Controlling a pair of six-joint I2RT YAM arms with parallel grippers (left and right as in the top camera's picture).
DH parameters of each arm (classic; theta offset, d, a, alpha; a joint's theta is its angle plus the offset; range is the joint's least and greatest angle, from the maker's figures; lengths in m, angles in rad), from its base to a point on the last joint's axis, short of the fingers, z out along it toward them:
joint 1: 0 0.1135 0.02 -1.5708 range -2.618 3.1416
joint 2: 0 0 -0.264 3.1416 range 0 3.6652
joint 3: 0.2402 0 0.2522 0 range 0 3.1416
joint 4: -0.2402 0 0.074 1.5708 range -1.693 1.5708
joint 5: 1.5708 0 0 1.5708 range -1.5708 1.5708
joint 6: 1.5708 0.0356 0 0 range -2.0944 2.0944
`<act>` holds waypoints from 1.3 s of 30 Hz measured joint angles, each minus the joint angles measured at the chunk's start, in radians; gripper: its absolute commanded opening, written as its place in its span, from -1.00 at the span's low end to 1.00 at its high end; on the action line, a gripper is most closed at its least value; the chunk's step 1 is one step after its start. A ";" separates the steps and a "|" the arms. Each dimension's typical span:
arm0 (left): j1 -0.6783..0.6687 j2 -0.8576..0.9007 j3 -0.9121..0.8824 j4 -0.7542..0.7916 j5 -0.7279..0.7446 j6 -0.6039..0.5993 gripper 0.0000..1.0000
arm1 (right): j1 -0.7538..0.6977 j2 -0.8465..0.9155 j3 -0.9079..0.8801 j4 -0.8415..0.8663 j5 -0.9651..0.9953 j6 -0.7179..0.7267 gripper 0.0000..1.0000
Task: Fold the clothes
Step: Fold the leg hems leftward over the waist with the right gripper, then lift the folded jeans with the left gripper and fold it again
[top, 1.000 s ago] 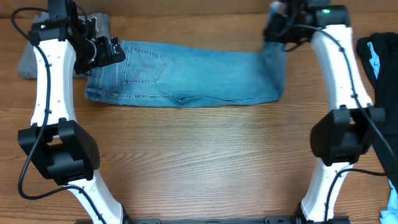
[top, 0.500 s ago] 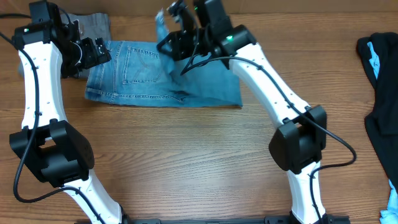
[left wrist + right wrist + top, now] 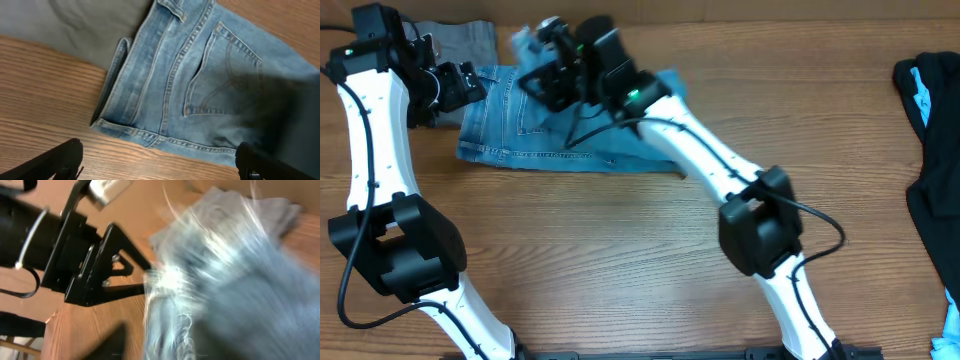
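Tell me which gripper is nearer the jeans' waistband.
Left. The left gripper sits, jaws open, right by the waistband; the right gripper is letting go of the frayed hem of the jeans a little farther off.

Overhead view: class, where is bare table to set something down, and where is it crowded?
Free: the table between the jeans and its near edge; also between the right arm and the black garment. Crowded: far left, with jeans, grey trousers, left end effector, right end effector.

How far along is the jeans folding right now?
Nothing finished yet. The right fingers are letting go of the jeans at the frayed leg end, lifted above the pocket end, near the end of the first fold. The left fingers hang open by the waistband. Left: laying it down, then folding again.
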 measured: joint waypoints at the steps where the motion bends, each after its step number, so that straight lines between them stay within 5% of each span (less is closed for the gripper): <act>1: 0.002 0.000 0.000 0.004 0.000 0.000 1.00 | 0.011 0.010 0.000 0.013 0.009 0.001 1.00; 9: 0.016 0.000 0.000 0.007 0.000 0.000 1.00 | -0.029 0.029 0.009 -0.183 0.034 0.037 1.00; 17: 0.016 0.004 -0.119 0.118 0.047 0.010 1.00 | -0.324 -0.021 0.025 -0.599 0.049 0.032 1.00; 24: 0.016 0.124 -0.155 0.189 0.093 0.035 1.00 | -0.583 -0.136 0.036 -0.785 0.054 -0.020 1.00; 30: 0.016 0.223 -0.159 0.245 0.106 0.054 1.00 | -0.661 -0.175 0.048 -0.863 0.050 -0.039 1.00; 31: 0.015 0.233 -0.159 0.251 0.108 0.055 0.89 | -0.667 -0.175 0.048 -0.870 0.050 -0.042 1.00; 38: -0.006 0.258 -0.159 0.257 0.162 0.082 -0.88 | -0.694 -0.175 0.048 -0.875 0.049 -0.086 1.00; 39: -0.011 0.258 -0.159 0.257 0.172 0.085 -0.92 | -0.695 -0.175 0.048 -0.872 0.049 -0.091 1.00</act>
